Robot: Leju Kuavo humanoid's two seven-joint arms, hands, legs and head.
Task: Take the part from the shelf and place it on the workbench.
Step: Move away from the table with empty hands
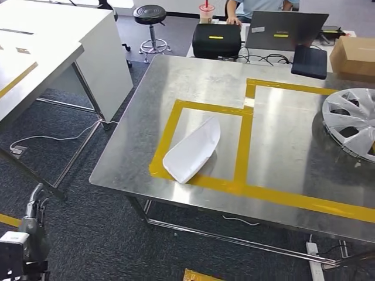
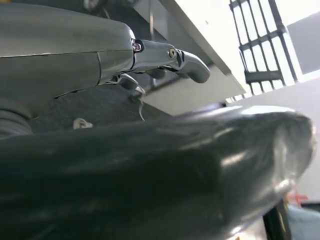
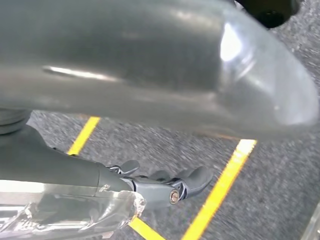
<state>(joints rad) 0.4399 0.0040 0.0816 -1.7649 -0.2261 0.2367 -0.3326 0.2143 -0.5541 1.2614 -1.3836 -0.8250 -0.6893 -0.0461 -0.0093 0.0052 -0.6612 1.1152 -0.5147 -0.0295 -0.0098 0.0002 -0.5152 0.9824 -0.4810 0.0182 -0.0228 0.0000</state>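
White part [image 1: 193, 150] on steel workbench [image 1: 132, 146], hubcap [image 1: 351, 122] apart, left robot hand [image 1: 34, 218] and right robot hand [image 3: 166, 185] empty, fingers spread

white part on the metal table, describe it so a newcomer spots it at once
On the steel workbench, find the left yellow-taped rectangle. The white part lies across its near left corner, overlapping the tape. It is a smooth elongated shell, unlike the round silver spoked hubcap at the right edge.
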